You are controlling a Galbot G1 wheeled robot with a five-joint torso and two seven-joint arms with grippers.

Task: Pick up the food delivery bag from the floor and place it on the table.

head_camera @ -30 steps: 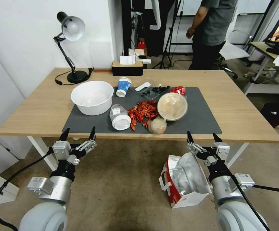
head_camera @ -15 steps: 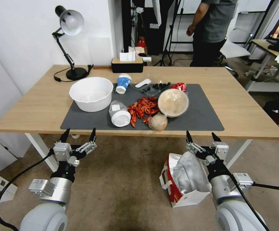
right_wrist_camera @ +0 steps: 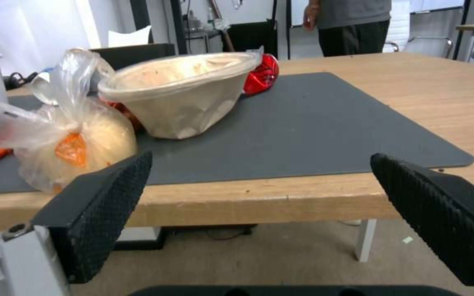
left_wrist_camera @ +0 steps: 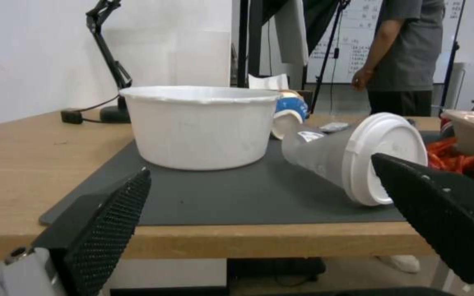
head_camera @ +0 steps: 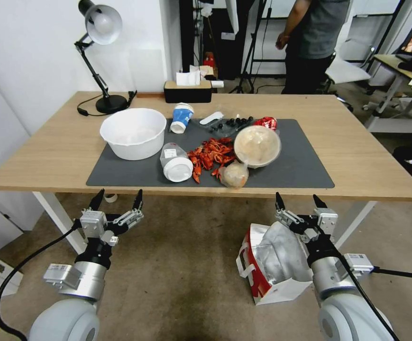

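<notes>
Food delivery bag (head_camera: 274, 265) seen on floor, in front of table (head_camera: 357, 156) near its right front leg, foil lining exposed, red side toward left. Right gripper (head_camera: 299, 202) held above bag, below table's front edge, fingers spread wide, nothing gripped. Left gripper (head_camera: 116, 200) held level with it, well left of bag, also spread wide and empty. Dark mat (head_camera: 305, 170) laid on table.

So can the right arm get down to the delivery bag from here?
Probably yes: the open right gripper hangs above the food delivery bag, nothing between them, and its mouth faces forward, toward the table.
</notes>
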